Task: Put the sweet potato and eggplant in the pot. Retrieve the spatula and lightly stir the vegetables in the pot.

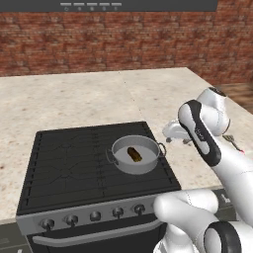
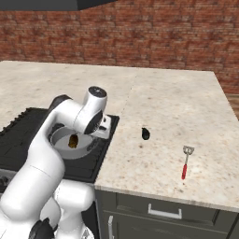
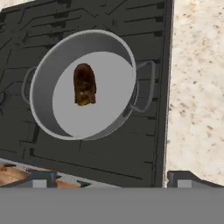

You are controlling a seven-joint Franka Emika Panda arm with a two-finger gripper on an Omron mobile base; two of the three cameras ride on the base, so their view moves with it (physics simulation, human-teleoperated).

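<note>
The small oblong orange-brown sweet potato [image 3: 84,84] lies on the pale floor of the shallow round grey metal pot [image 3: 48,78], roughly at its middle, with nothing else beside it in there. Above it hangs the pincer [image 3: 109,177], its two dark finger tips [image 3: 41,178] spread wide apart and empty, with nothing between them; in the hand view they frame the front part of the stove below the pot. From the right base view the pincer [image 2: 103,127] sits at the end of the white arm, just over the right-hand rim of the pot [image 2: 58,135], near the seam where the stove meets the table.

The pot stands on the black cooktop grate [image 1: 69,163], on the right half of the stove and closer to its right edge than to its front knobs [image 1: 95,216]. One loop handle [image 3: 146,85] points toward the table, the other toward the middle of the stove.

Out on the speckled beige stone table [image 2: 177,107], to the right of the stove, the small oblong near-black eggplant [image 2: 145,134] lies by itself, well apart from the pot. Farther right and nearer the front edge of the table lies the slim spatula [image 2: 186,163], with its short red handle toward the front edge and its small slotted silver blade pointing toward the back. A red brick wall [image 2: 163,32] runs along the table's back edge.
</note>
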